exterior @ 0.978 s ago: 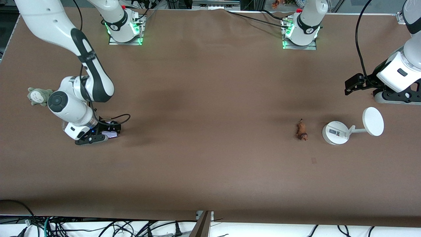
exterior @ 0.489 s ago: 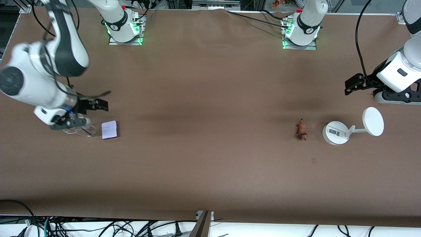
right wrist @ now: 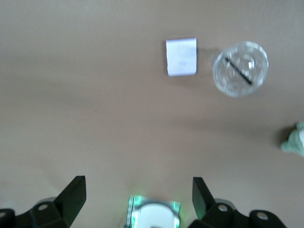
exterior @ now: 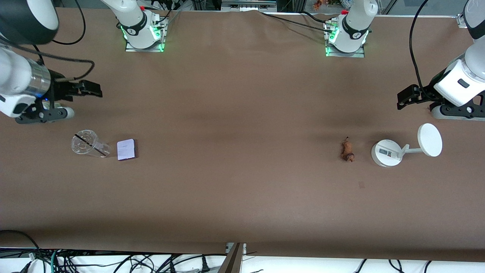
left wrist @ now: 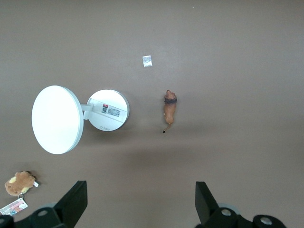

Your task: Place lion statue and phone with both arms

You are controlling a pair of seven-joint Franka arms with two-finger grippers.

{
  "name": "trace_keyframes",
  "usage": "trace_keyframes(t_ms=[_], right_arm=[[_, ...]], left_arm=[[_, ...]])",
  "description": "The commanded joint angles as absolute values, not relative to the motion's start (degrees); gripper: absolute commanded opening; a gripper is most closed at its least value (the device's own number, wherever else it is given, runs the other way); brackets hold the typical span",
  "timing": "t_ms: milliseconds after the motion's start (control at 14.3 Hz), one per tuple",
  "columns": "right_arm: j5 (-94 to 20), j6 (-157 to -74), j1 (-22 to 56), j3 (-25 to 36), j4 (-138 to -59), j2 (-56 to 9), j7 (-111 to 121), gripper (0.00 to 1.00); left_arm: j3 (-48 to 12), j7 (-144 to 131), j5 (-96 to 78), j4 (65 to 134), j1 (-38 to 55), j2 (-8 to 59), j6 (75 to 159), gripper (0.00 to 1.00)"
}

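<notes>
Two task things lie flat on the surface (exterior: 242, 113), the phone (exterior: 126, 149) beside a cup (exterior: 88, 144), the lion (exterior: 347, 151) near a stand (exterior: 398, 148), while both tools, left (exterior: 418, 99) and right (exterior: 64, 101), hover open and empty.

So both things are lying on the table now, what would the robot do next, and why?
Probably nothing more than parking. The phone lies flat beside the clear cup, and the lion statue lies beside the white stand. The right gripper and left gripper are open, empty and raised, so I'd guess both arms retreat toward their bases.
</notes>
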State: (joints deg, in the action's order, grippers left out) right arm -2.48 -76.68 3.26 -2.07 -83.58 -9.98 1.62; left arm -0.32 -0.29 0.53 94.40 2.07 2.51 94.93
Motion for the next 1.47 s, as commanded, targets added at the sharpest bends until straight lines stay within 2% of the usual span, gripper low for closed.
trace_keyframes(t_ms=[0,1118,1258,1397], right_arm=[[-2.6,-72.7,3.5,-2.4,-80.6,-9.2,0.1,0.99],[-2.4,-76.0,3.3,-1.8,-81.3,-9.1,0.8,0.99],[-2.4,-77.9,3.0,-1.8,-83.7,-7.1,1.0,0.99],[-2.2,-82.2,2.6,-1.8,-89.4,-3.1,1.1,0.99]], left_arm=[[0.2,0.4,-0.3,95.1,2.5,1.5,94.5,1.0],[0.2,0.6,-0.3,94.7,2.5,1.8,94.5,1.0],[0.2,0.5,-0.3,94.7,2.5,1.8,94.4,1.0],[0.2,0.6,-0.3,94.7,2.5,1.8,94.4,1.0]])
